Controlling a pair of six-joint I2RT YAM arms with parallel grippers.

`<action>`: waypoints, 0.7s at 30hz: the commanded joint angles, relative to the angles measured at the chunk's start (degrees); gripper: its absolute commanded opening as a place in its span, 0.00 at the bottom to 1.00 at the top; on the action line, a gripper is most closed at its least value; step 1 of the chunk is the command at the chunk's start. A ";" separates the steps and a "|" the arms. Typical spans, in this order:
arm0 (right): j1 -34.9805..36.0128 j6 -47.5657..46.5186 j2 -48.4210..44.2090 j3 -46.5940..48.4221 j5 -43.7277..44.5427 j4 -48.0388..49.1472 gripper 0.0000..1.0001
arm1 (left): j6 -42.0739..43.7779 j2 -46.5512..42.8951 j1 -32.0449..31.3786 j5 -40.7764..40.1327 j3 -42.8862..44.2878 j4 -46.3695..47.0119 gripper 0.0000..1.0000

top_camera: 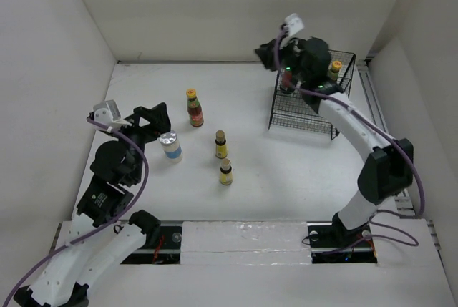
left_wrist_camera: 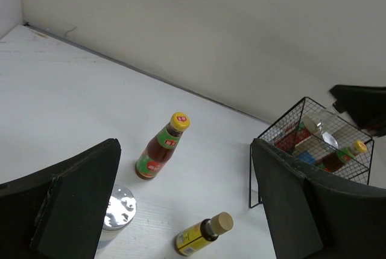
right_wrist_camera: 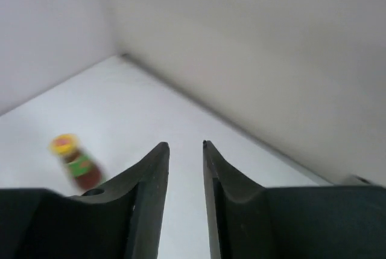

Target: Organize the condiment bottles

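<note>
My left gripper [top_camera: 162,121] is open and empty, hovering just left of a silver-lidded blue-label jar [top_camera: 170,144]. In the left wrist view [left_wrist_camera: 187,147] the jar [left_wrist_camera: 117,211] stands by the left finger. A red-sauce yellow-capped bottle [top_camera: 194,108] [left_wrist_camera: 160,150] and two small yellow tan-capped bottles [top_camera: 221,144] [top_camera: 226,172] stand mid-table; one of them shows in the left wrist view [left_wrist_camera: 202,235]. My right gripper [top_camera: 286,56] [right_wrist_camera: 184,144] is above the black wire basket [top_camera: 275,110]; its jaws are a narrow gap apart with nothing between. Another yellow-capped bottle [top_camera: 334,69] [left_wrist_camera: 353,150] is in the basket.
The basket [left_wrist_camera: 259,150] stands at the back right and holds several containers, partly hidden by my right arm. White walls close the table at the back and both sides. The red-sauce bottle shows blurred at the left of the right wrist view [right_wrist_camera: 75,162].
</note>
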 commanded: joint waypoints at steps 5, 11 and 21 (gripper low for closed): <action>17.19 -8.02 14.34 12.72 -14.81 -5.48 0.74 | -0.06 -3.60 0.04 -3.59 -0.28 2.31 0.86; 21.77 -10.93 25.69 20.92 -13.59 -10.15 0.84 | -0.06 -4.22 0.04 -2.46 -0.28 2.31 0.86; 23.44 -11.45 36.50 29.45 -8.93 -10.78 0.86 | -0.06 -4.74 0.04 -1.22 -0.28 2.31 0.86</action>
